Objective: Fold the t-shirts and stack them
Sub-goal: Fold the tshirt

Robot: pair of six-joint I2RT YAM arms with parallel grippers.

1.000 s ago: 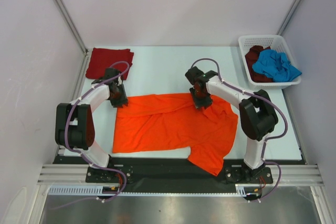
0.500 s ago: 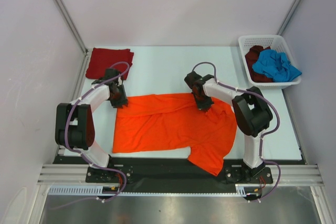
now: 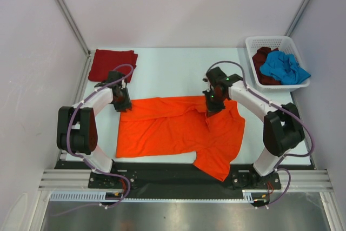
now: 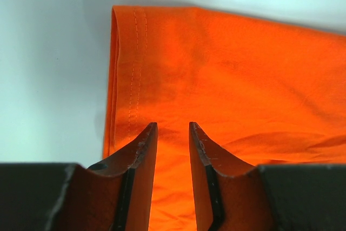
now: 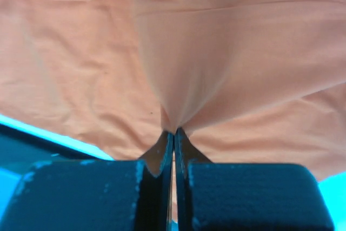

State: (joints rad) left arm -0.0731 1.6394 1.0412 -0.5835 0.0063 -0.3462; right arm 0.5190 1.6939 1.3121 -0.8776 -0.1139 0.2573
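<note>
Right gripper (image 5: 173, 136) has closed on the rumpled orange t-shirt (image 3: 173, 128); left gripper (image 4: 172, 126) part-open.

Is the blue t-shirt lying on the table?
No, the blue t-shirt lies crumpled inside the white basket.

**Four tees, only one folded so far**

The orange t-shirt (image 3: 178, 131) is spread mid-frame on the table (image 3: 167, 71). Its upper left edge is folded over, one corner droops past the table's near edge, and a little peak of cloth is pinched tight in the right pincer (image 3: 212, 106). The dark red t-shirt (image 3: 112, 63) lies folded flat at upper left. The blue t-shirt (image 3: 284, 67) sits crumpled on the dark maroon t-shirt (image 3: 262, 58) in the basket (image 3: 270, 39), upper right.
</note>
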